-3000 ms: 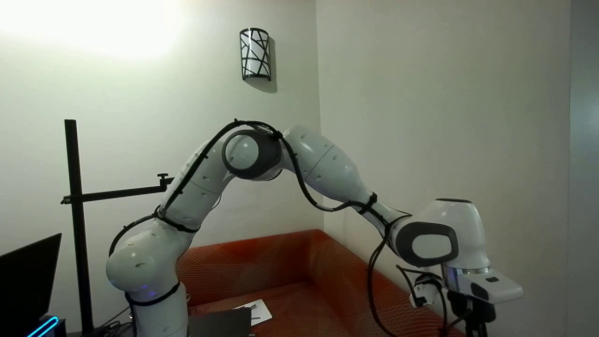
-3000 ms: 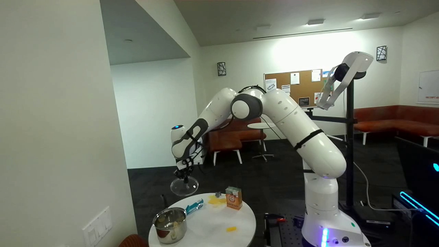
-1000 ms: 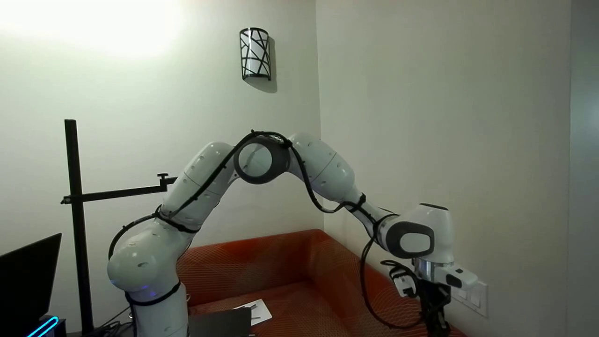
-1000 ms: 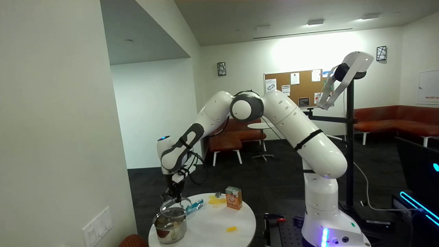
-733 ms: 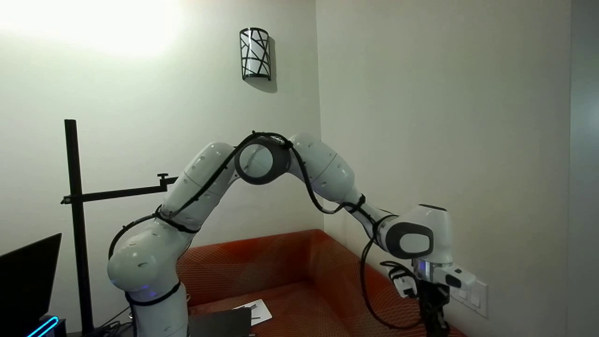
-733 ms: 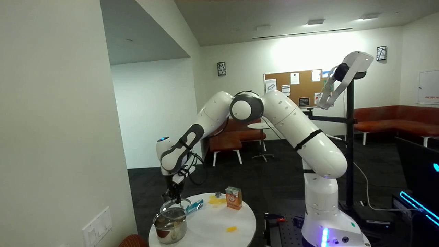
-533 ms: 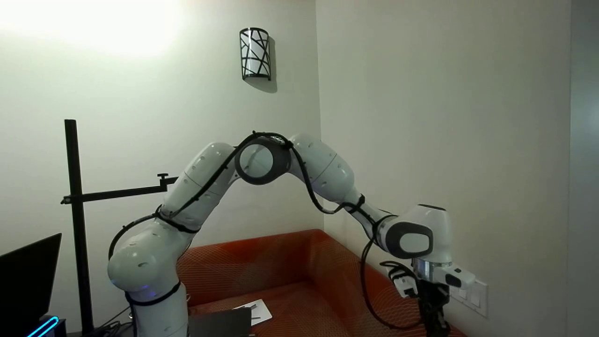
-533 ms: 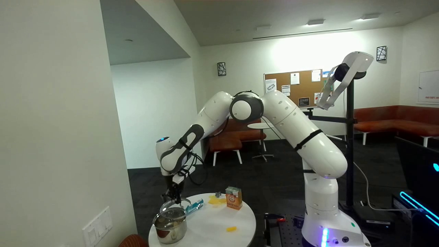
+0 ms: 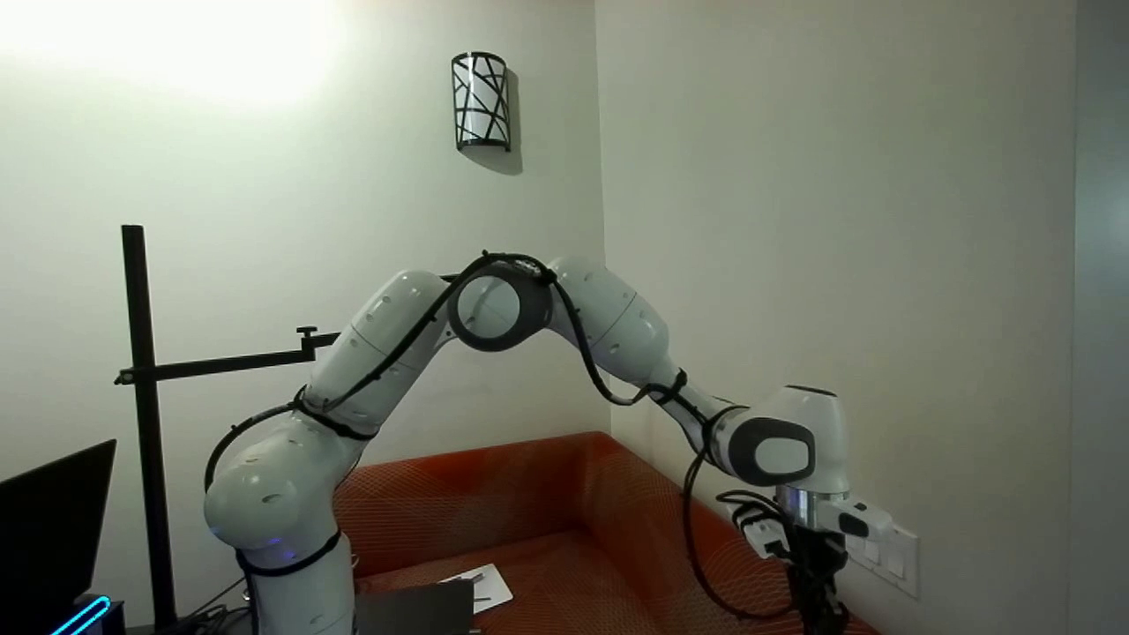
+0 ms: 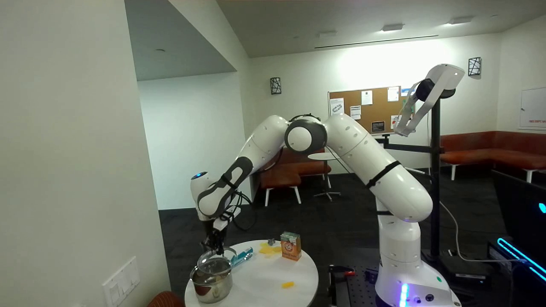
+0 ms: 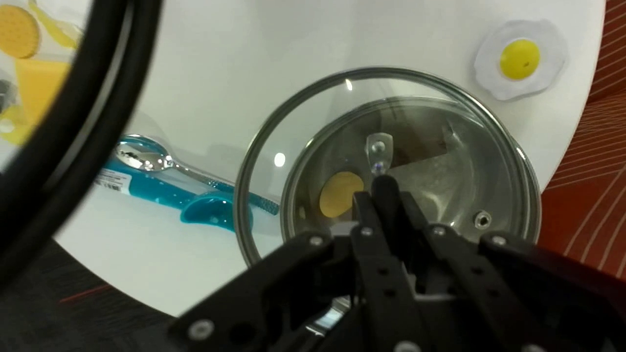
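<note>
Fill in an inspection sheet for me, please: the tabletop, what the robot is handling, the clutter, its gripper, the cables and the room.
Surface: round white table.
In hand: glass lid, off-centre over the metal pot; whether they touch is unclear. A yellowish piece shows inside the pot.
Clutter: orange box, spoon, blue item with a barcode label, fried egg, perhaps a toy, and yellow pieces, on the table.
Gripper: closed on the lid, apparently at its handle.
Cables: black cable strapped along the arm, looping near the gripper.
Surroundings: red sofa, wall lamp, noticeboard.
</note>
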### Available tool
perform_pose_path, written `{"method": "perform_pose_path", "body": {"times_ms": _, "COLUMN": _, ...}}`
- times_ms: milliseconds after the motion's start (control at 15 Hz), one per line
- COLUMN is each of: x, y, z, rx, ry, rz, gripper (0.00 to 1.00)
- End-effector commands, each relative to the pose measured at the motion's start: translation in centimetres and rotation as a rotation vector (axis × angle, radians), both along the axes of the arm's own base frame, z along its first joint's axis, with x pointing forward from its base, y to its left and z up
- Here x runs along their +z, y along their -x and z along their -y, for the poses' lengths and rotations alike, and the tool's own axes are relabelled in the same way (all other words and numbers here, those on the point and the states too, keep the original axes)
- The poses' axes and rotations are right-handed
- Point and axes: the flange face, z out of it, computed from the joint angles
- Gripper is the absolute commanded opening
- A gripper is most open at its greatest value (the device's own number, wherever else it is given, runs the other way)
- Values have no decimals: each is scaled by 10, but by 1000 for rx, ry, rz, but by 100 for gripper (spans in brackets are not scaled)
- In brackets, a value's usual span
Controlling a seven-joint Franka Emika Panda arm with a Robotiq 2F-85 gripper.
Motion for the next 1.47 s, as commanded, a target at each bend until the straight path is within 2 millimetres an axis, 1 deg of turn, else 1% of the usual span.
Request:
{"method": "perform_pose_path", "body": {"times_ms": 0, "x": 8, "y": -10, "z": -7, "rx": 37, "ry": 7, "rz": -20, "gripper": 4}}
{"method": "perform_pose_path", "body": {"times_ms": 467, "x": 0, "y": -17, "z": -13, "rx": 52, "ry": -7, "rz": -32, "gripper": 4}}
{"method": "perform_pose_path", "body": {"times_ms": 1000, "x": -15, "y": -25, "z": -16, "rx": 87, "ry": -14, "rz": -42, "gripper": 4}}
{"method": "perform_pose_path", "body": {"times_ms": 1400, "x": -18, "y": -32, "z": -15, "rx": 84, "ry": -13, "rz": -47, "gripper": 4}}
